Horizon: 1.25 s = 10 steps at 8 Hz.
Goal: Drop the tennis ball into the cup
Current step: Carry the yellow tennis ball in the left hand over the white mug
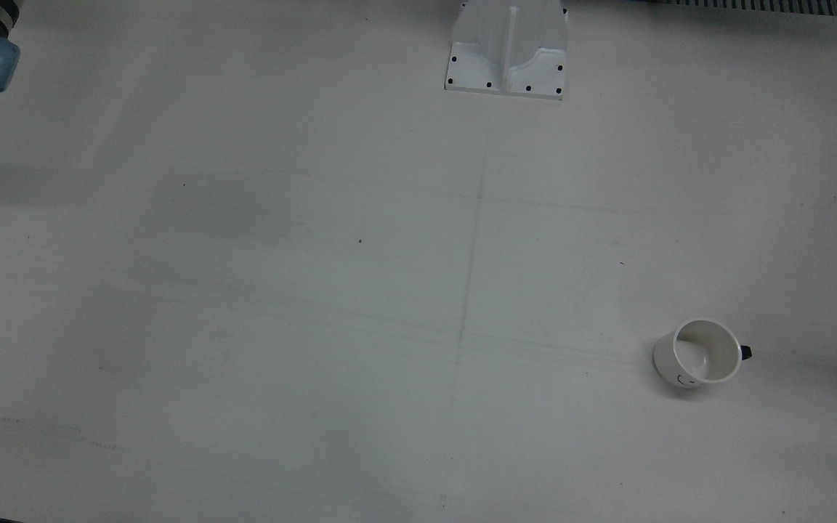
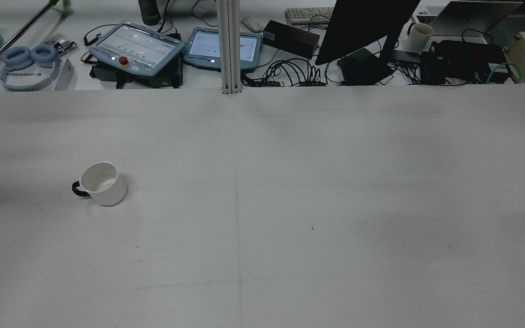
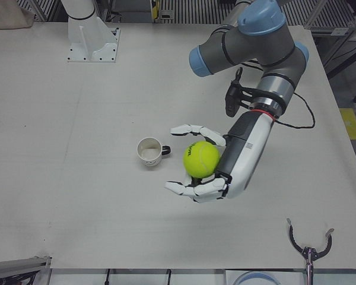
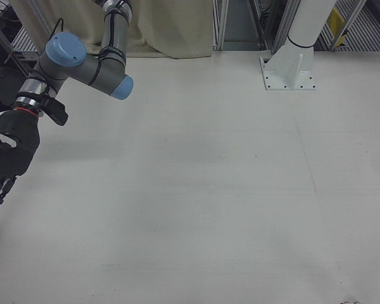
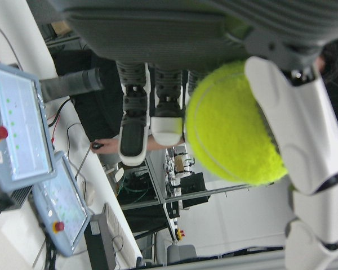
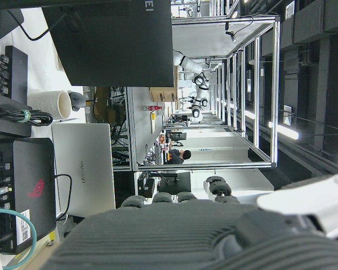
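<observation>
A yellow tennis ball [image 3: 201,159] sits in my white left hand [image 3: 225,169], held between fingers and thumb above the table. It takes up part of the left hand view [image 5: 228,124]. A white cup [image 3: 149,151] with a dark handle stands upright and empty on the table, just left of the ball in the left-front view. The cup also shows in the front view [image 1: 702,352] and the rear view [image 2: 100,183]. My dark right hand [image 4: 3,164] hangs at the left edge of the right-front view, fingers apart and pointing down, holding nothing, far from the cup.
A white arm pedestal [image 1: 507,51] stands at the table's robot side. A black pincer-like tool [image 3: 308,248] lies near the front edge. Teach pendants [image 2: 137,45], cables and a monitor [image 2: 362,27] lie beyond the table's far edge.
</observation>
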Each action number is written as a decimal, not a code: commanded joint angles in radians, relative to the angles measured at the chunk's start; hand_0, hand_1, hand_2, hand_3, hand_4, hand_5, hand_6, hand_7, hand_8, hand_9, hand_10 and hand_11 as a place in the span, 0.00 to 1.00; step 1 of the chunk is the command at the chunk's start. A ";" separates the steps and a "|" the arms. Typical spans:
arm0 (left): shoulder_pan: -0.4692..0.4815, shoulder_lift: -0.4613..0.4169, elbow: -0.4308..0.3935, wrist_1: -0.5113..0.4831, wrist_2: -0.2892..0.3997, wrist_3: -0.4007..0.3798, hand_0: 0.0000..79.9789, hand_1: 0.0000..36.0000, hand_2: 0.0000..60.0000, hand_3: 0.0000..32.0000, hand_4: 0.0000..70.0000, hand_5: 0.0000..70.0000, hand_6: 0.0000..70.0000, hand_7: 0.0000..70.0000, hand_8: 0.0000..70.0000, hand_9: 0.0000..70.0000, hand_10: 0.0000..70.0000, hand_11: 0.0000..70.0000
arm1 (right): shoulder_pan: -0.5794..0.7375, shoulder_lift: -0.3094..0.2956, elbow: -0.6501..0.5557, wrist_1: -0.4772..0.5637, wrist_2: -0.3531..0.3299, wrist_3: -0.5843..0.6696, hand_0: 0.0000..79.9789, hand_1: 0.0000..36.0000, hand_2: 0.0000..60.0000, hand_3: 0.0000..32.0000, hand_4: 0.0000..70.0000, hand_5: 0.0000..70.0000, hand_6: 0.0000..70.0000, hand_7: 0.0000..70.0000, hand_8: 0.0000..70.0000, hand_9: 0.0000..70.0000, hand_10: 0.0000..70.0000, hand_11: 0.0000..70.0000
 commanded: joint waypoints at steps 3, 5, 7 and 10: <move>0.248 0.136 -0.103 -0.063 -0.006 0.021 0.58 0.21 0.49 0.00 0.70 0.27 1.00 1.00 0.90 1.00 0.52 0.73 | 0.000 0.000 -0.001 0.000 0.000 0.000 0.00 0.00 0.00 0.00 0.00 0.00 0.00 0.00 0.00 0.00 0.00 0.00; 0.322 0.182 -0.146 -0.073 -0.013 0.045 0.58 0.21 0.51 0.00 0.70 0.27 1.00 1.00 0.90 1.00 0.53 0.74 | 0.000 0.000 -0.001 0.000 0.000 0.000 0.00 0.00 0.00 0.00 0.00 0.00 0.00 0.00 0.00 0.00 0.00 0.00; 0.334 0.183 -0.146 -0.076 -0.013 0.067 0.57 0.22 0.49 0.00 0.69 0.25 1.00 1.00 0.89 1.00 0.52 0.73 | 0.000 0.000 -0.001 0.000 0.000 0.000 0.00 0.00 0.00 0.00 0.00 0.00 0.00 0.00 0.00 0.00 0.00 0.00; 0.377 0.190 -0.146 -0.078 -0.036 0.085 0.53 0.21 0.62 0.00 0.62 0.25 1.00 1.00 0.81 1.00 0.41 0.59 | 0.000 0.000 -0.001 0.000 0.000 0.000 0.00 0.00 0.00 0.00 0.00 0.00 0.00 0.00 0.00 0.00 0.00 0.00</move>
